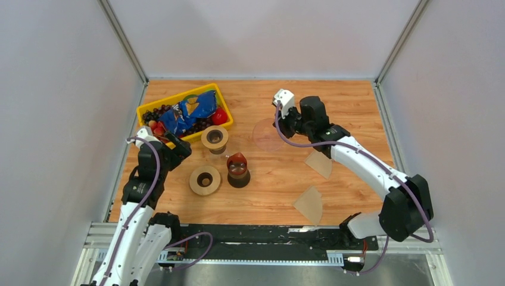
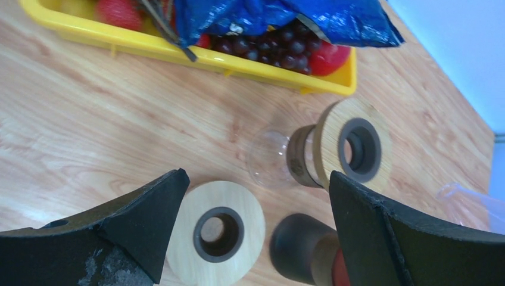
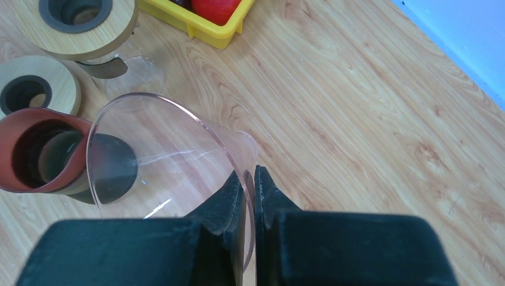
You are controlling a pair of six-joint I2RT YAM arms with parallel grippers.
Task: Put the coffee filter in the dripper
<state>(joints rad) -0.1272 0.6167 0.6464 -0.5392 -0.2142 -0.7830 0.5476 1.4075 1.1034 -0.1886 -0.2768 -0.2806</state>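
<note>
Grey walls box in a wooden tabletop (image 1: pixel 357 101). From above, the right pincer (image 1: pixel 279 122) sits at the edge of the clear dripper (image 1: pixel 262 136) mid-table. One coffee filter (image 1: pixel 320 164) lies flat beside the right arm, and a second coffee filter (image 1: pixel 309 204) lies nearer the bases, both well apart from the dripper. The left pincer (image 1: pixel 178 146) hovers beside a yellow tray (image 1: pixel 146 110).

On the left wrist, the left pincer (image 2: pixel 256 179) gapes wide and holds nothing, above a wooden ring disc (image 2: pixel 214 229).

On the right wrist, the right pincer (image 3: pixel 255 185) is pinched tight on the dripper's (image 3: pixel 161 155) thin wall. The cone is tilted, next to a dark red-brown piece (image 3: pixel 36 155).
</note>
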